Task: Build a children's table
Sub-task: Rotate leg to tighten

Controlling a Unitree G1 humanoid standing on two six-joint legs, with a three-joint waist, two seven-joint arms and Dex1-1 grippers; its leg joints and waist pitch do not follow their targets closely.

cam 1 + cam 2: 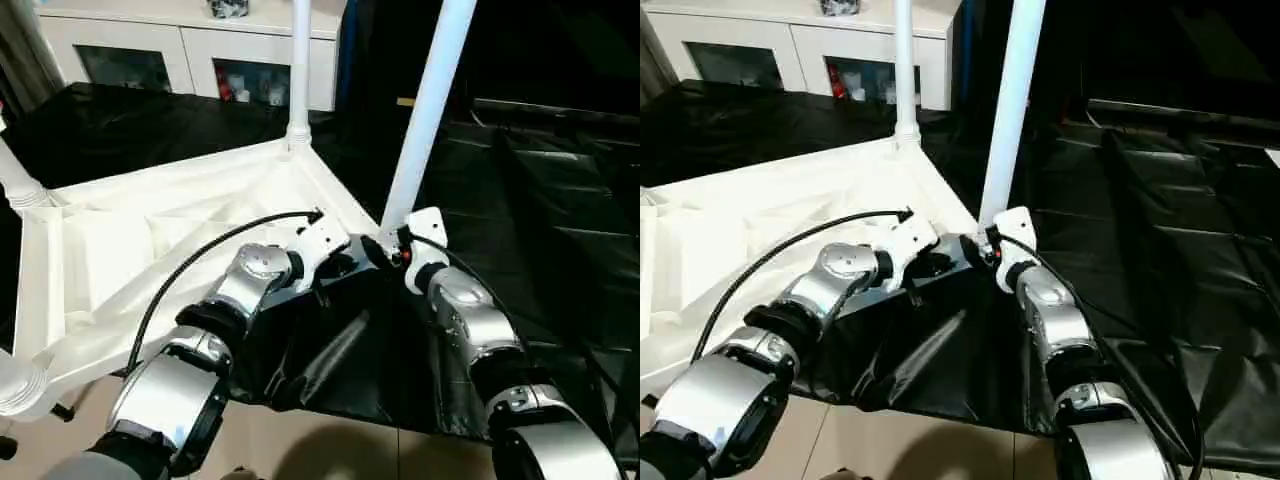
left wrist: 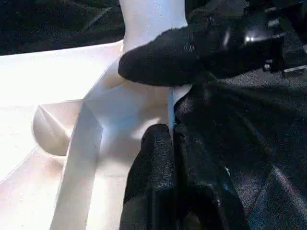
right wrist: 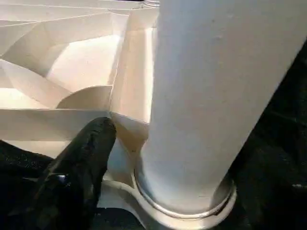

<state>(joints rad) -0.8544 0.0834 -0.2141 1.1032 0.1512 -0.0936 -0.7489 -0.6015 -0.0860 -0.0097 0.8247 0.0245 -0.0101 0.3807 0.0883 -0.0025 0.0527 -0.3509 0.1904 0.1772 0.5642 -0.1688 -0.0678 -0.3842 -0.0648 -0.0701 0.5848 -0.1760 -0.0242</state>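
Left gripper (image 1: 345, 262): fingers clamped on the rim of the table top (image 1: 150, 250) at its near-right corner, one finger (image 2: 151, 177) inside the rim. Right gripper (image 1: 395, 250) at the base of the leg (image 1: 425, 110) seated in that corner socket; fingers part-way open; whether they are moving: cannot tell. Top lies upside down on black sheeting (image 1: 560, 220). Another leg (image 1: 299, 70) stands in the far corner.

A white cabinet (image 1: 190, 45) with glass doors stands against the far side of the room, well beyond the grippers, with small coloured items (too small to tell apart) behind the glass. Black plastic sheeting (image 1: 540, 190), creased and glossy under the room light, covers the surface around and past the grippers. Nearest the camera, below the sheeting's edge, lies a pale beige floor (image 1: 330, 450)
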